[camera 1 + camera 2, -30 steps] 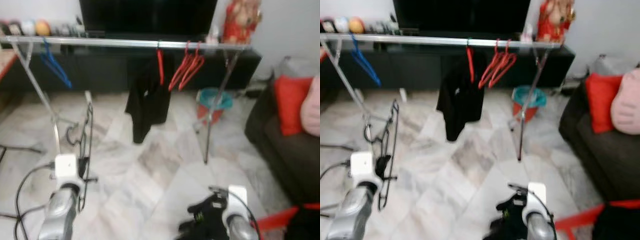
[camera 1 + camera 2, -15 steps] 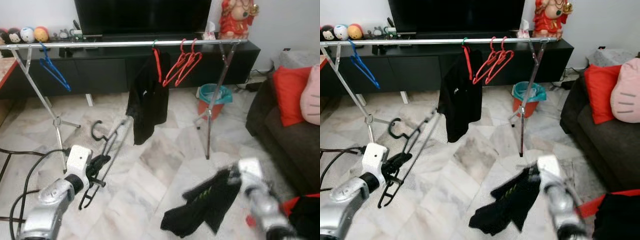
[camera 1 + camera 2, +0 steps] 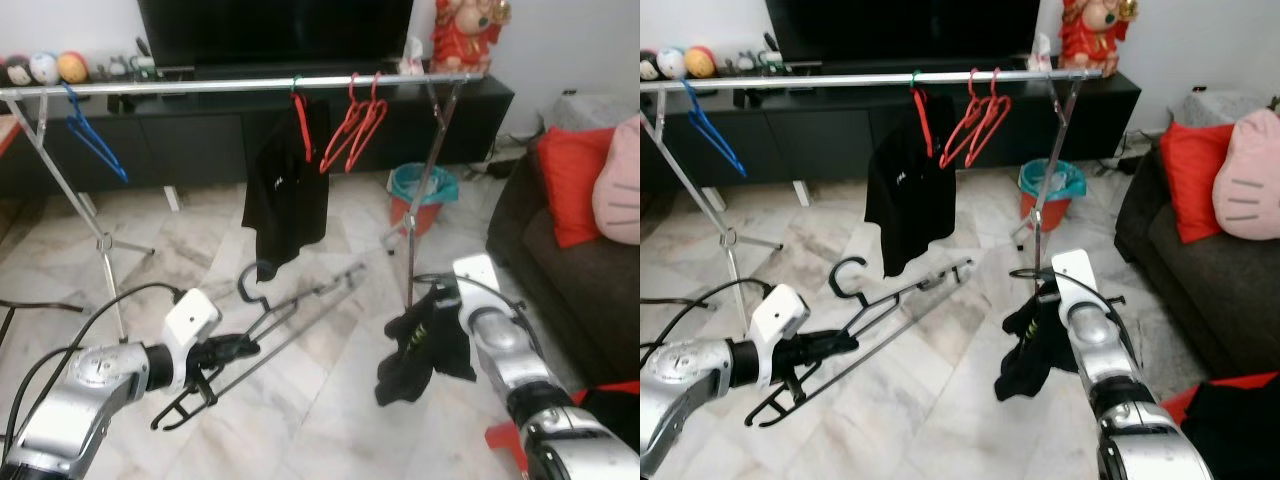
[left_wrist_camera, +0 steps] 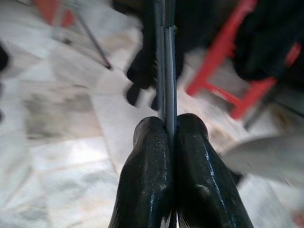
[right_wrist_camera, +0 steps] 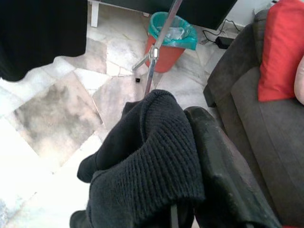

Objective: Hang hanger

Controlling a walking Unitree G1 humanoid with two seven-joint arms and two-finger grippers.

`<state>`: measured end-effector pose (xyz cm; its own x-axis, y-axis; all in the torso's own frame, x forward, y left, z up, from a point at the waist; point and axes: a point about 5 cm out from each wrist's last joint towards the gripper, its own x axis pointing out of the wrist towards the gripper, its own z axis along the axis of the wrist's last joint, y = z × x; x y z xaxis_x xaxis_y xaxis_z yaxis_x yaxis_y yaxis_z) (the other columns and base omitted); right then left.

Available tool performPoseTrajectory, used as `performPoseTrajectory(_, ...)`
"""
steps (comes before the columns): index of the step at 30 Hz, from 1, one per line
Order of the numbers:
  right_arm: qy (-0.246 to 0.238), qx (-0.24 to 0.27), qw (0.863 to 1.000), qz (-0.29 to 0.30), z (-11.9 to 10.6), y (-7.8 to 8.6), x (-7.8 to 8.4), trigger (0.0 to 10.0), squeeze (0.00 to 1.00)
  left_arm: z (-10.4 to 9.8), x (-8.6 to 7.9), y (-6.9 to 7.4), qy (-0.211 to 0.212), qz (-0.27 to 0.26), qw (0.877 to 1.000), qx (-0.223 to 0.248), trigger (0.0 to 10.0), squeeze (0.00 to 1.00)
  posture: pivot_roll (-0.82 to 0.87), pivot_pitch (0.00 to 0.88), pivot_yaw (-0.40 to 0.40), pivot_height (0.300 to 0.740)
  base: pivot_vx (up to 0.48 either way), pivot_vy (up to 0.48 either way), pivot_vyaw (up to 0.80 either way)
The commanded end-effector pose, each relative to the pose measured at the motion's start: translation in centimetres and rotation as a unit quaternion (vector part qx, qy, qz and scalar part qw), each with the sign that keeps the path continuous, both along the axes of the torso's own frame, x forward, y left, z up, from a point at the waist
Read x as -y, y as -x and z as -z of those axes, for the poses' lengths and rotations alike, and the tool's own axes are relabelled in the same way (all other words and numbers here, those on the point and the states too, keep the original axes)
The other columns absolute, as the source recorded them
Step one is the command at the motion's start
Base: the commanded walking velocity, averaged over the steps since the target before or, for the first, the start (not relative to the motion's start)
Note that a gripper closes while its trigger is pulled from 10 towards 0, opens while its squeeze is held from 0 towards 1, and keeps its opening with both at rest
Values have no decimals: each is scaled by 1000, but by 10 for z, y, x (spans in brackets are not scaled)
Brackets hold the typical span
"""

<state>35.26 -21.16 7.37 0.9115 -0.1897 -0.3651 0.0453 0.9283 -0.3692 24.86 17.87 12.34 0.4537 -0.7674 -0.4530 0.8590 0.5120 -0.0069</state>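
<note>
Holding the black hanger (image 3: 262, 320) low over the floor, my left gripper (image 3: 222, 352) has its fingers (image 4: 190, 180) pinched tight on the wire. My right gripper (image 3: 1048, 312) clamps a dark garment (image 3: 425, 340) that dangles beside it. I judge the job barely begun: nothing is on the hanger yet, and the rail (image 3: 250, 85) with its red hangers (image 3: 350, 125) stands well ahead. From the left wrist I see the grip itself; the right wrist shows the knit cloth between the fingers.
</note>
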Motion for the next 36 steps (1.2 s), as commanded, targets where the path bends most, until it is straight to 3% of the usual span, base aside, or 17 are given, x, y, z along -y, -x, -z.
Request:
performPoseTrajectory(1, -16, 4, 1000, 11, -7, -7, -7, 10000, 0, -8, 10, 2, 5, 35, 999, -4, 10000, 0, 85, 0, -33, 740, 0, 0, 0)
performPoseTrajectory(4, -26, 4, 1000, -6, -13, -14, -28, 10000, 0, -15, 23, 6, 23, 69, 997, -15, 10000, 0, 83, 0, -32, 740, 0, 0, 0)
performPoseTrajectory(11, -30, -3, 999, -8, -16, -19, -47, 10000, 0, -20, 42, 17, 21, 132, 991, -29, 10000, 0, 95, 0, -34, 740, 0, 0, 0)
performPoseTrajectory(18, -44, -2, 999, -15, -19, -22, -60, 10000, 0, -17, 46, 20, -12, 150, 988, -38, 10000, 0, 98, 0, -32, 740, 0, 0, 0)
performPoseTrajectory(20, -58, 1, 998, -13, -22, -24, -62, 10000, 0, -13, 43, 18, -38, 143, 988, -39, 10000, 0, 98, 0, -31, 740, 0, 0, 0)
performPoseTrajectory(24, -63, 6, 998, -21, -26, -26, -69, 10000, 0, -13, 46, 14, -46, 128, 990, -19, 10000, 0, 101, 0, -32, 740, 0, 0, 0)
performPoseTrajectory(30, -84, 13, 996, -38, -32, -29, -84, 10000, 0, -9, 43, -13, -79, 25, 996, 42, 10000, 0, 102, 0, -35, 740, 0, 0, 0)
performPoseTrajectory(36, -91, 11, 995, -45, -31, -28, -90, 10000, 0, -7, 46, -19, -81, -3, 995, 50, 10000, 0, 99, 0, -37, 740, 0, 0, 0)
